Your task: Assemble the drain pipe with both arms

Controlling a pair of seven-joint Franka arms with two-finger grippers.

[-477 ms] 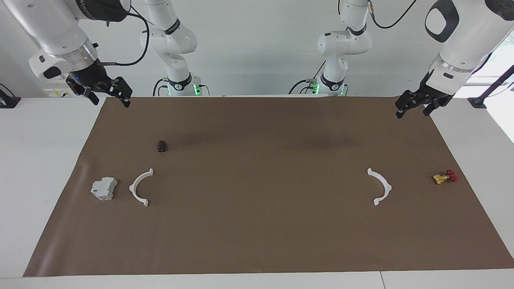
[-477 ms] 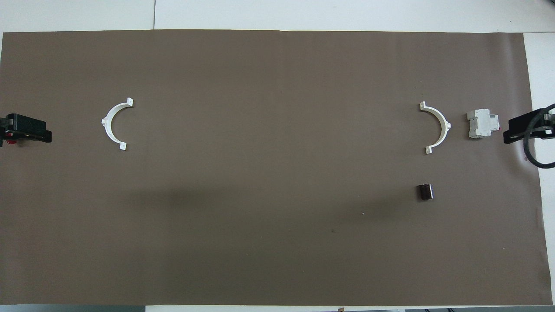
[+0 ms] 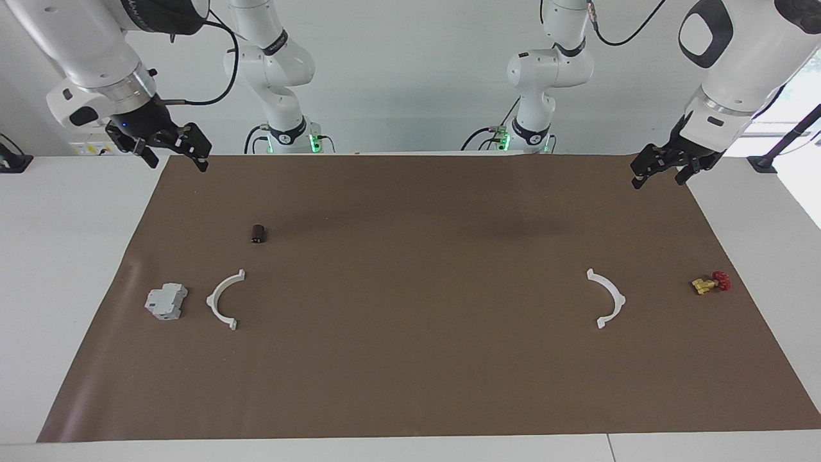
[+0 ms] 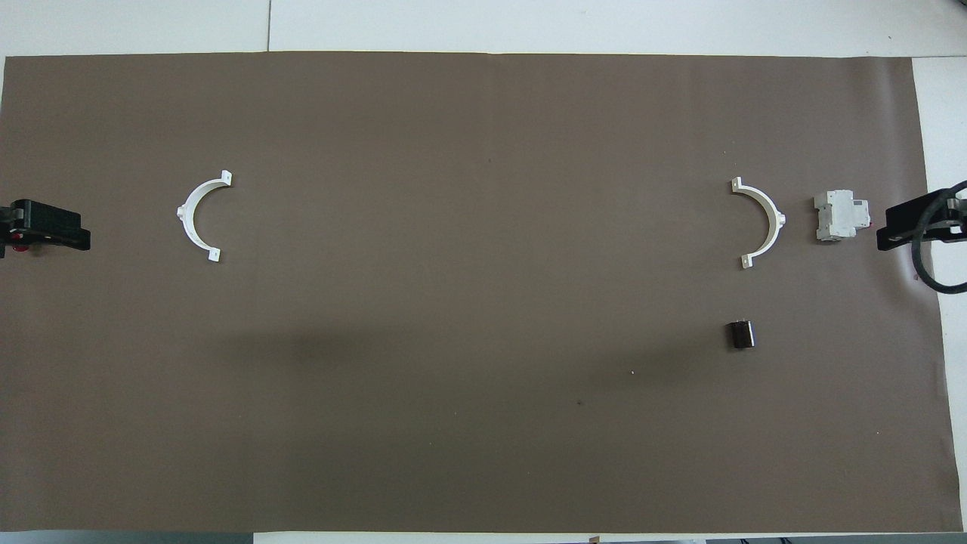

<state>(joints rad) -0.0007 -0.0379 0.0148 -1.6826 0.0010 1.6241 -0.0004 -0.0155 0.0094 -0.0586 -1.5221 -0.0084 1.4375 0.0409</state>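
No assembly is begun: two white half-rings lie well apart, one (image 3: 223, 301) beside the grey block (image 3: 166, 301), one (image 3: 608, 298) near the yellow valve (image 3: 709, 283). Left gripper (image 3: 660, 168) and right gripper (image 3: 172, 149) hang released, empty, at 1 and 11 o'clock — each half-ring must next be grasped.

Two white half-rings lie well apart on the brown mat (image 3: 410, 385)
One half-ring (image 3: 224, 300) sits beside the grey block (image 3: 166, 301); the other half-ring (image 3: 607, 298) sits near the yellow valve (image 3: 710, 283)
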